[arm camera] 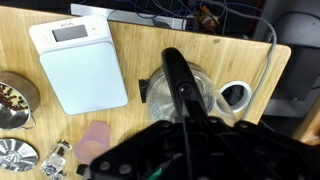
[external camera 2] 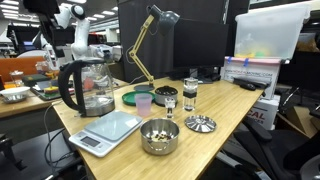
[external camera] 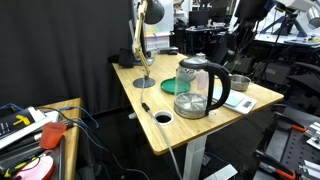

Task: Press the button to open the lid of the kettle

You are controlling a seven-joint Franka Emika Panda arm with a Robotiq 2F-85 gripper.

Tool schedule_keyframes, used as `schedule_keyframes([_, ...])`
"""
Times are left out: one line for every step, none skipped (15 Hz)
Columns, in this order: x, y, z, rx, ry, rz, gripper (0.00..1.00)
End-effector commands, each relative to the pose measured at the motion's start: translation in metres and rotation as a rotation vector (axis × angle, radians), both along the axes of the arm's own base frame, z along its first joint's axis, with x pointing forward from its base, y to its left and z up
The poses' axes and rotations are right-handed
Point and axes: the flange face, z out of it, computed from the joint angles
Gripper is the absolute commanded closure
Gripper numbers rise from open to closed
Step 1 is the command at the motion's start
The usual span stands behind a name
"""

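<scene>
- The claw [arm camera: 186, 148] hangs above the kettle; it is pressed together.
- The kettle [arm camera: 155, 92] stands directly beneath it on the tabletop [arm camera: 140, 45], with the lid [arm camera: 205, 90] down.
- A kitchen scale [arm camera: 82, 65] and a pink cup [arm camera: 95, 140] sit further off to one side.

clear glass kettle [external camera: 195, 90] upright on desk [external camera: 190, 132], black handle; dark grey lid [arm camera: 203, 80] closed flat

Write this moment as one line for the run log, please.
stage: before press | gripper: over kettle, shut | lid: shut | press: not yet done
</scene>
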Motion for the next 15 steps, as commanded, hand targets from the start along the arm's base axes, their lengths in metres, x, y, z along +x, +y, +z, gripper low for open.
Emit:
schedule_keyframes([-0.003,0.002,-0.009,0.001,0.056,0.006,1.0])
schedule_keyframes([-0.005,0.003,-0.013,0.003,0.078,0.012,1.0])
schedule_keyframes([-0.007,0.005,-0.017,0.003,0.098,0.017,1.0])
schedule_keyframes([-0.008,0.006,-0.02,0.001,0.112,0.021,1.0])
schedule_keyframes([-0.009,0.007,-0.024,-0.001,0.123,0.023,1.0])
schedule_keyframes([-0.009,0.008,-0.026,-0.002,0.131,0.023,1.0])
schedule_keyframes([-0.008,0.008,-0.029,-0.003,0.132,0.02,1.0])
schedule_keyframes([-0.006,0.008,-0.031,-0.006,0.131,0.017,1.0])
schedule_keyframes([-0.005,0.007,-0.035,-0.002,0.139,0.01,1.0])
schedule_keyframes([-0.004,0.007,-0.038,-0.004,0.142,0.01,1.0])
schedule_keyframes([-0.003,0.007,-0.041,-0.005,0.147,0.008,1.0])
schedule_keyframes([-0.003,0.007,-0.043,-0.008,0.148,0.008,1.0])
schedule_keyframes([-0.002,0.008,-0.045,-0.006,0.15,0.006,1.0])
schedule_keyframes([-0.001,0.008,-0.046,-0.008,0.144,0.007,1.0])
schedule_keyframes([0.001,0.009,-0.043,-0.009,0.132,0.006,1.0])
